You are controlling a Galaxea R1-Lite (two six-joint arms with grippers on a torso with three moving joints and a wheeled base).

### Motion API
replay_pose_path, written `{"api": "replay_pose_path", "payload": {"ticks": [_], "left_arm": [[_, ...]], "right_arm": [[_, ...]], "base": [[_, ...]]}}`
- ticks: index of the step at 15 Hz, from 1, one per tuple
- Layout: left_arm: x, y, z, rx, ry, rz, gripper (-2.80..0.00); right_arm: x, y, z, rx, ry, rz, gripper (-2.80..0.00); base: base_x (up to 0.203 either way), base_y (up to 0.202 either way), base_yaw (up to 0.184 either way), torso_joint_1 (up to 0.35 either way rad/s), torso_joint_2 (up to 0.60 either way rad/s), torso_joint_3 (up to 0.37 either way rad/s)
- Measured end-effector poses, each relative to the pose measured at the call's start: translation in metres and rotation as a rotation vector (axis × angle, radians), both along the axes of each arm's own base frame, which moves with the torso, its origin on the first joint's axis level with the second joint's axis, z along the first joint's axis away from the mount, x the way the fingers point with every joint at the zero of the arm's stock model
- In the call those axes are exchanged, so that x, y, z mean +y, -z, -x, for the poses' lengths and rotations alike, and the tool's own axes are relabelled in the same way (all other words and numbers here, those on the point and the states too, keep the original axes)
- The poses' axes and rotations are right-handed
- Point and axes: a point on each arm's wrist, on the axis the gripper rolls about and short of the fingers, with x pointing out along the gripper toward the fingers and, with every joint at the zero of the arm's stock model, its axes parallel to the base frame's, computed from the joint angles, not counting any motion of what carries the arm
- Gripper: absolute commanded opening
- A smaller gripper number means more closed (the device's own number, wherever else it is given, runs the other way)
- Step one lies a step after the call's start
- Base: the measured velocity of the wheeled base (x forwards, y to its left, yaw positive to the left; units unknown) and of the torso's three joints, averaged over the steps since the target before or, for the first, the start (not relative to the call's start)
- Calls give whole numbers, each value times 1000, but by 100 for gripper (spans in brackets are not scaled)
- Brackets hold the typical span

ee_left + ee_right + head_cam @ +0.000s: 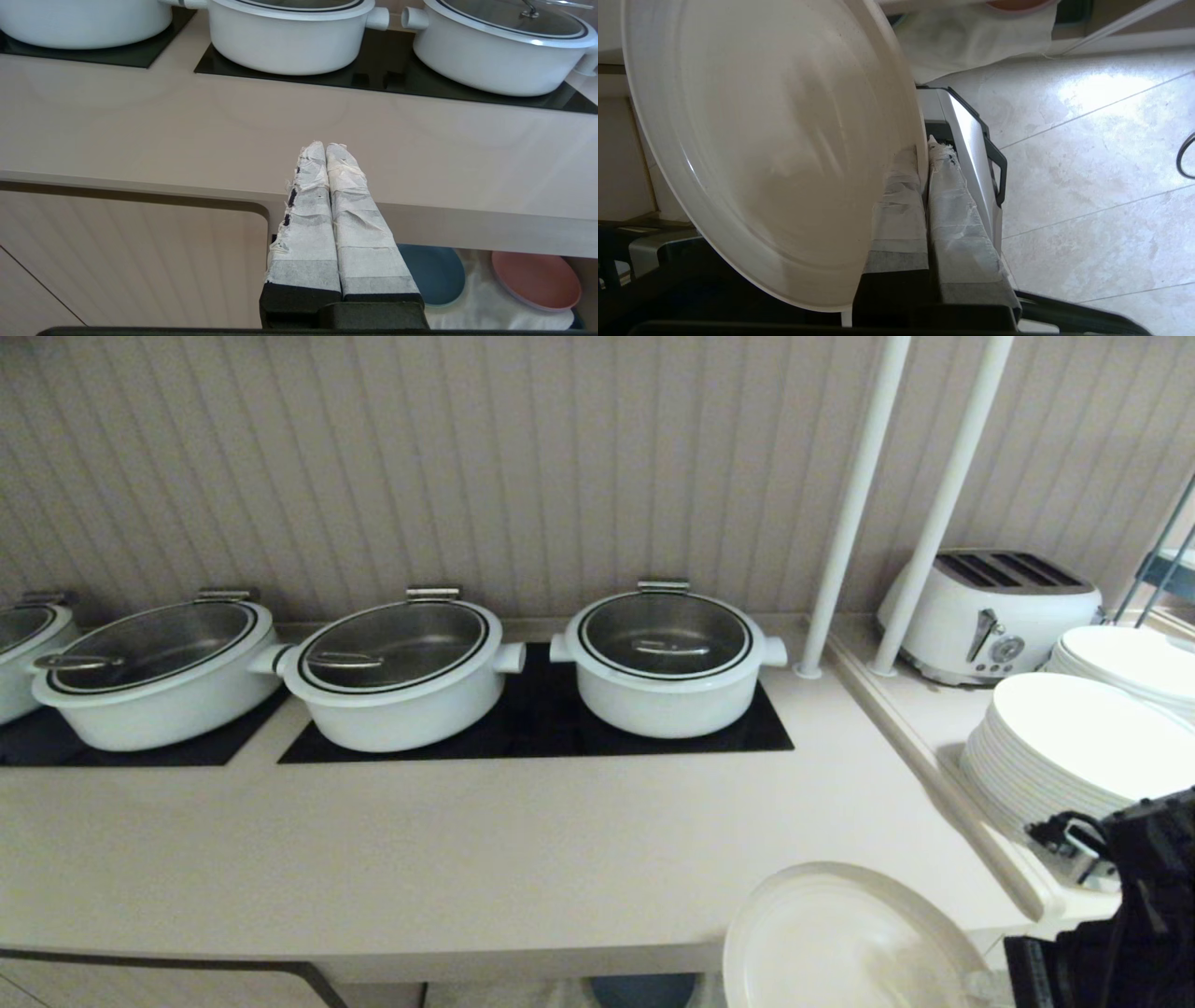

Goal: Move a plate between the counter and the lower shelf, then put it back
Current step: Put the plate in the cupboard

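The cream-beige plate (845,943) hangs in the air just in front of the counter's (467,859) front edge at the lower right, at about counter height. My right gripper (923,147) is shut on the plate's (770,140) rim, one taped finger on each face. In the head view only the right arm's black body (1134,915) shows. My left gripper (325,145) is shut and empty, parked in front of the counter (187,135), pointing at its front edge. The lower shelf (486,284) with its off-white cloth floor shows below the counter.
Four white lidded pots (667,658) stand on black hob panels (541,719) at the counter's back. A blue plate (434,273) and a pink plate (537,280) lie on the lower shelf. Stacked white plates (1074,747) and a toaster (994,611) sit on the side ledge at right.
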Motion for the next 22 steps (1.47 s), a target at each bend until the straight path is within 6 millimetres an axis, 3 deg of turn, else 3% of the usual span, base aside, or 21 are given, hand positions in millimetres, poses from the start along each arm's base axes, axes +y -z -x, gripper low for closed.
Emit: {"api": "replay_pose_path", "payload": {"ticks": [6,17,22], "left_arm": [[0,0,0,0,0,0,-280],[0,0,0,0,0,0,-280],[0,0,0,0,0,0,-280]], "right_arm": [[-12,11,25,15,31,7,-280],[-20,38,41,59,60,21,-280],[-21,40,43,52,62,20,-280]], "base": [[0,0,0,0,0,0],[0,0,0,0,0,0],[0,0,0,0,0,0]]}}
